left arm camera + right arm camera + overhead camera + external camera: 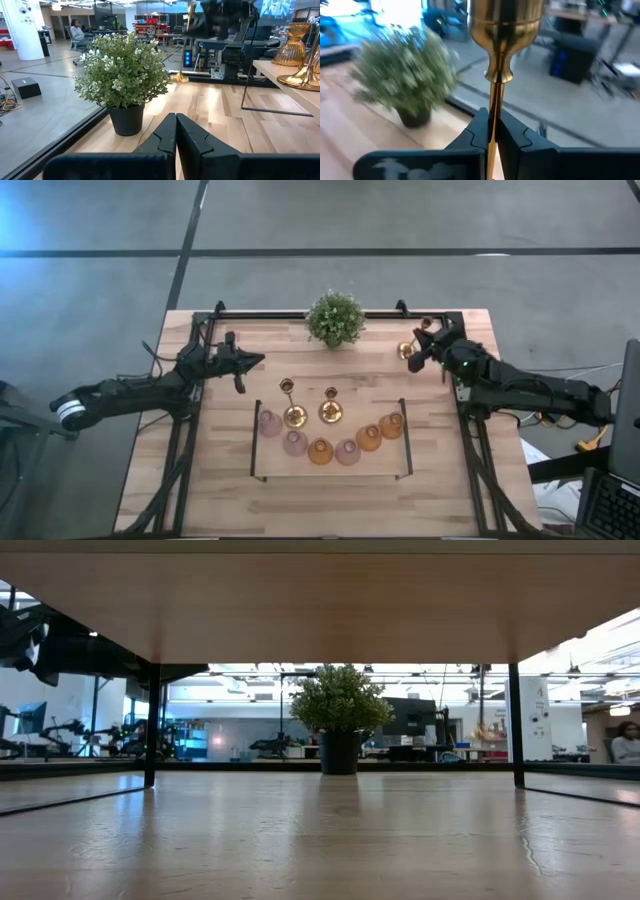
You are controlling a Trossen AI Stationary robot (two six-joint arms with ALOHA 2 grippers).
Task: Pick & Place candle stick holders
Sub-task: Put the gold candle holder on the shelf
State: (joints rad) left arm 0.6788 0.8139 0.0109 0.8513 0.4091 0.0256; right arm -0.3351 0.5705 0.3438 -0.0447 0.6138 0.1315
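No words, numbers, labels or signs are showing clearly enough to read in any of these four views.

Two dark jointed arms, black cables along links. Left arm [150, 390] at frame left, pale band near base. Right arm [520, 385] at frame right, small green light. Matte black notched fingers [192, 137].

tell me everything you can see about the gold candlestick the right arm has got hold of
The gold candlestick looks like polished brass: a wide cup at its top, a rounded knob beneath, then a thin straight stem. The right gripper is shut on that stem, one dark finger on each side. From above, it sits at the table's far right corner, right of the potted plant, apart from the other holders. Its round base shows beside the gripper; whether it touches the table cannot be told.
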